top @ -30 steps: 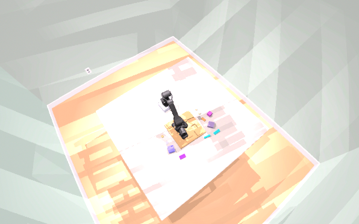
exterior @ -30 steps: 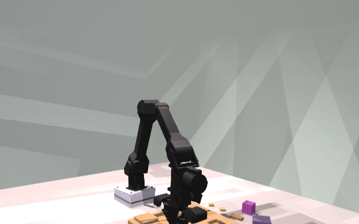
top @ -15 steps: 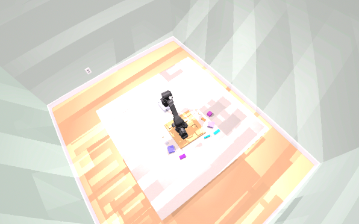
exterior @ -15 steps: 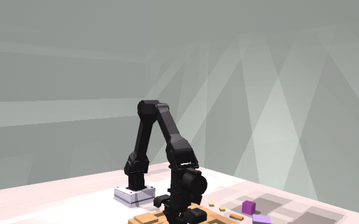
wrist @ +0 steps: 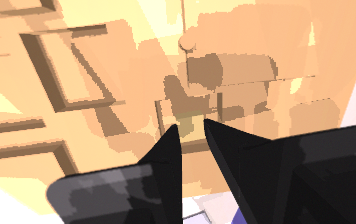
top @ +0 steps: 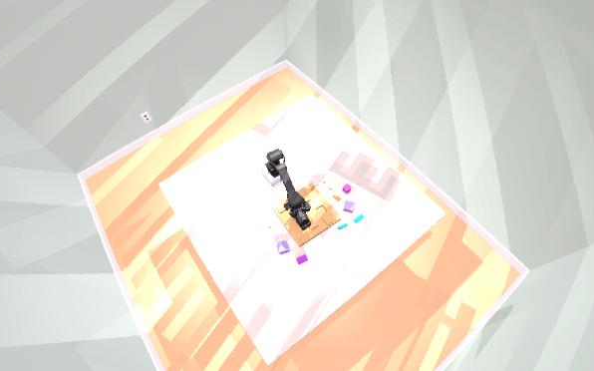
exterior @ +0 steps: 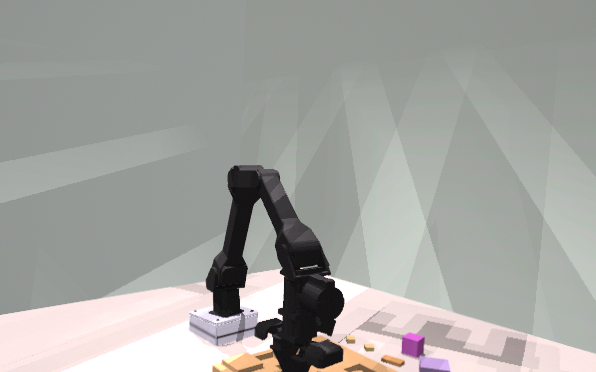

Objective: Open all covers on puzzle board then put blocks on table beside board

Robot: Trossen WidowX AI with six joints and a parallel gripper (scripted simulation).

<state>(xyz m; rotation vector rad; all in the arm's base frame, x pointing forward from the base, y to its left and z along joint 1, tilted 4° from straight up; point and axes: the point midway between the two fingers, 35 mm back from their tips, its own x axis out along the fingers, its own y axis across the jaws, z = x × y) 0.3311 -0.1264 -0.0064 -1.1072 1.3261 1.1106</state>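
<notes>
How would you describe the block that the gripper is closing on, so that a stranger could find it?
Find the tan puzzle board beneath the black arm. The gripper reaches into one square well there, its fingers closed on a small yellowish block. Unlike the purple and cyan blocks on the table, it sits inside the board.

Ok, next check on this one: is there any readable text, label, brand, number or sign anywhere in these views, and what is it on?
None: no legible text in any view.
Arm: a thin pale strip on one link, no characters readable.
Small white plate beyond the table edge, top view: two dark marks, too small to read.
Puzzle board, the blocks and the tool, shut on a small block in its well: no markings.
</notes>
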